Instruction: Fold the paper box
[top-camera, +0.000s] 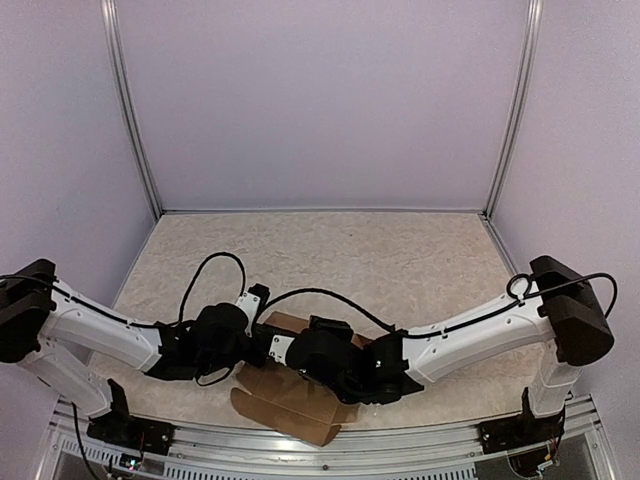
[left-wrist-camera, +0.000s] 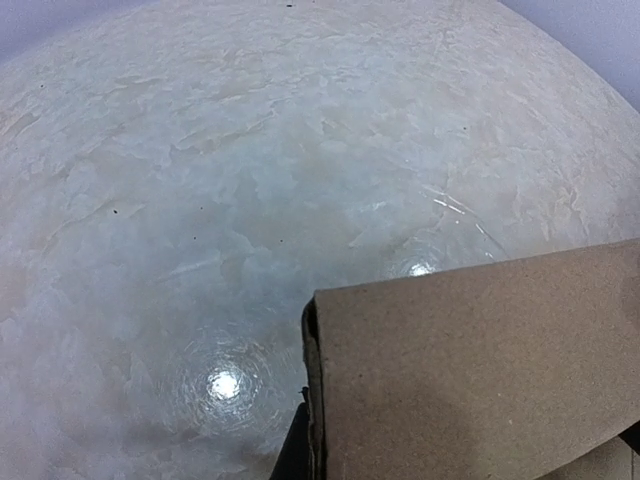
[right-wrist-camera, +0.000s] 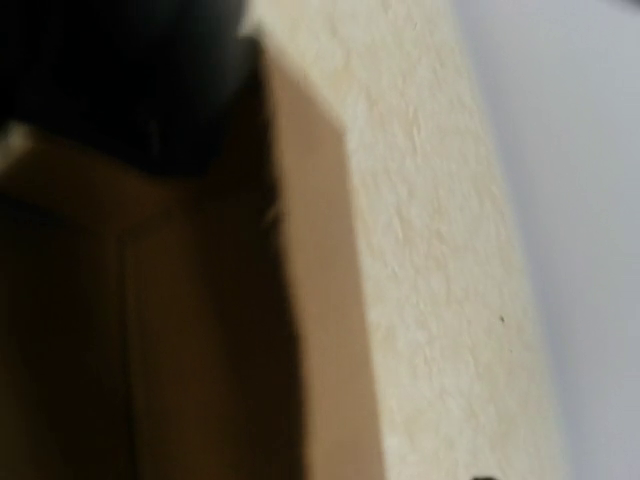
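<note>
Left tool (top-camera: 252, 305) was pressed together, apparently pinching the paper box (top-camera: 290, 405) to raise a flap off the table (top-camera: 400, 250); whether the right tool (top-camera: 300, 350) was spread, I couldn't tell.

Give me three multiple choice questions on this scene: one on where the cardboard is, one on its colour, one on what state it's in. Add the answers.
1. Where on the table is the paper box?
A) at the far edge, by the back wall
B) at the near edge, where the left arm and right arm meet
C) in the far right corner

2. What colour is the paper box?
A) white
B) blue
C) plain brown

3. What state is it in?
A) a closed carton standing upright
B) lying low with flaps spread out
C) torn into separate pieces

Answers:
1 B, the top view shows it below the point where the arms meet, close to their bases.
2 C, the top and left wrist views show brown card.
3 B, flaps stick out flat at its near side.
</note>
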